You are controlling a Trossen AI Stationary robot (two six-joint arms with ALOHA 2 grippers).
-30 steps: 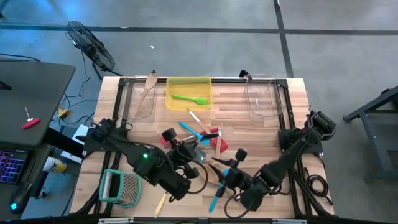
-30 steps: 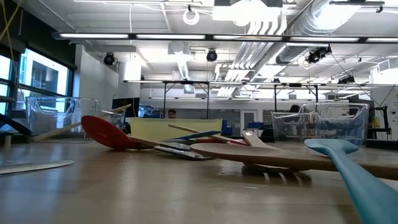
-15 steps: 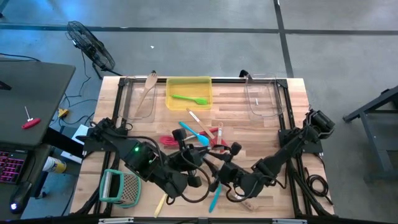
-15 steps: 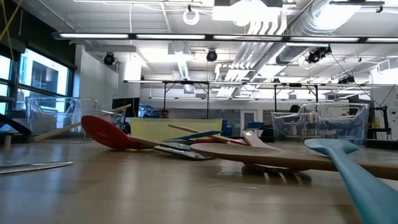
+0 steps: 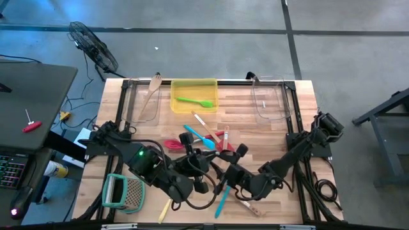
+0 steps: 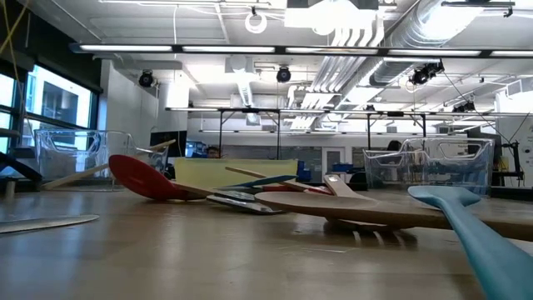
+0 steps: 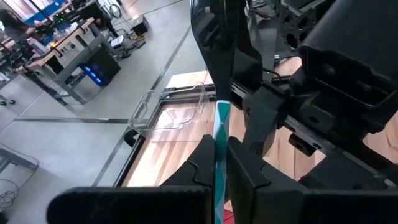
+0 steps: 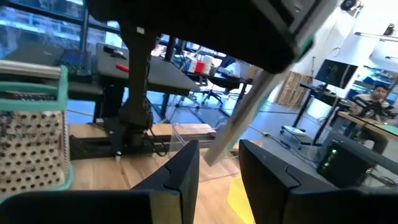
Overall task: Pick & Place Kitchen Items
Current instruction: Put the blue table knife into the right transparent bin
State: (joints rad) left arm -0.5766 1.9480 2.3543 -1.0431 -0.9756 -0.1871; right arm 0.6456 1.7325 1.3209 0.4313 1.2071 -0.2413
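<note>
Table (image 5: 281,121): planked pale wood, matt. Bins (image 5: 269,102): clear plastic, glossy. Tray (image 5: 193,89): yellow plastic. Spatula (image 5: 195,101): green, smooth.

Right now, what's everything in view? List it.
yellow bin: 1, yellow, far edge, centre
green spatula: 1, green, in yellow bin
left clear bin: 1, clear, holds wooden spoon
right clear bin: 1, clear, far right
utensil pile: several, blue, red, wooden, table centre
grater: 1, teal frame, near left
blue spatula: 1, near edge
left gripper: shut on teal-handled utensil
right gripper: facing it, mid-table
</note>
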